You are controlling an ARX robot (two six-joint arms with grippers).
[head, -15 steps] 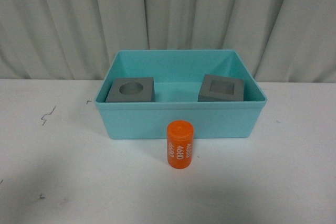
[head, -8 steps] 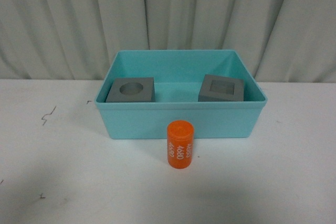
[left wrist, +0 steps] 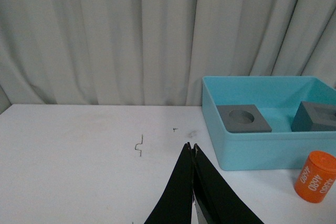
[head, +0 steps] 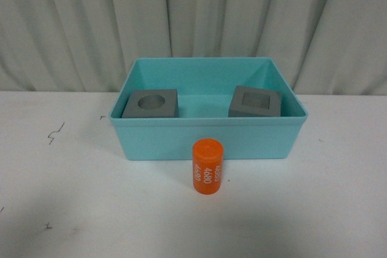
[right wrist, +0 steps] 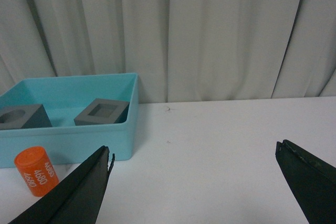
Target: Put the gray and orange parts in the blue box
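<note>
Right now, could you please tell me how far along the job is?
Done: the round-recess gray cube and square-recess gray cube sit inside the blue box. In hand: nothing; the left gripper is shut, the right gripper open. Left: the orange cylinder stands on the table before the box.

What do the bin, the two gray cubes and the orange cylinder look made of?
Blue box: likely moulded plastic, smooth, faint sheen. Round-recess gray cube and square-recess gray cube: matte, uniform; plastic or coated metal, cannot tell. Orange cylinder: probably plastic, smooth, printed white digits.
</note>
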